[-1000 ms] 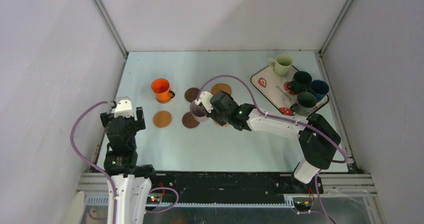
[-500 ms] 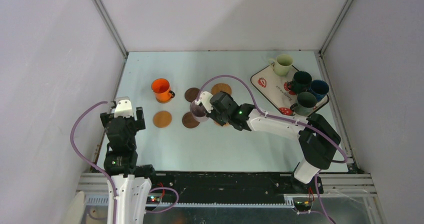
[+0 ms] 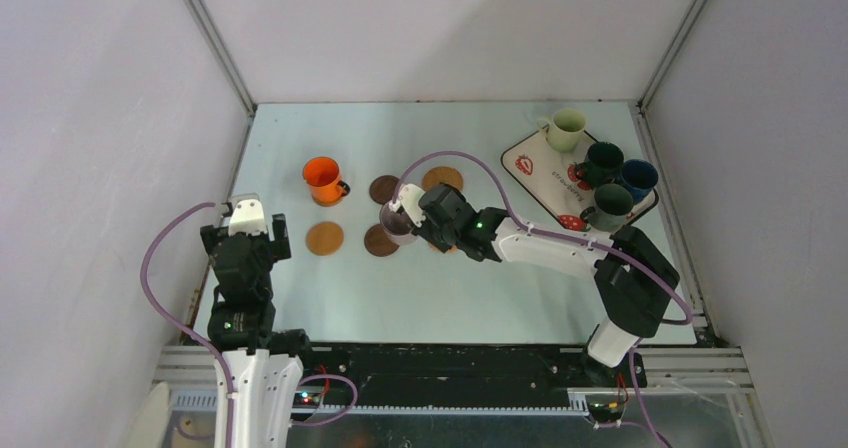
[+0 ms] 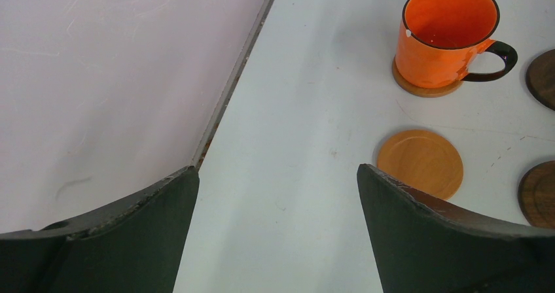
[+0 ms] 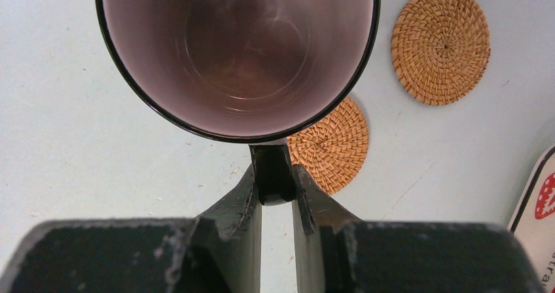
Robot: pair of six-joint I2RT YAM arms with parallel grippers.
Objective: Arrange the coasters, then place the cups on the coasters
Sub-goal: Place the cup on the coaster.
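Nearest, the left jaws stand wide open and empty over the counter [image 3: 430, 298] by the left wall, unmoved over the past second. Level with them lie a bare tan coaster [image 3: 324, 238] and a near dark coaster [image 3: 378, 242]. The right jaws are pinched shut on the handle of the mauve cup [image 5: 235, 51], which has only crept slightly farther and left; it hangs by that dark coaster's far edge, so I judge the set-down is being lined up, not done. Whether its base touches anything cannot be told. Farther off sit a second dark coaster [image 3: 383, 188], a woven coaster [image 3: 442, 178] and the orange cup [image 3: 322, 179], already on its coaster. Four cups wait on the tray [image 3: 535, 168].
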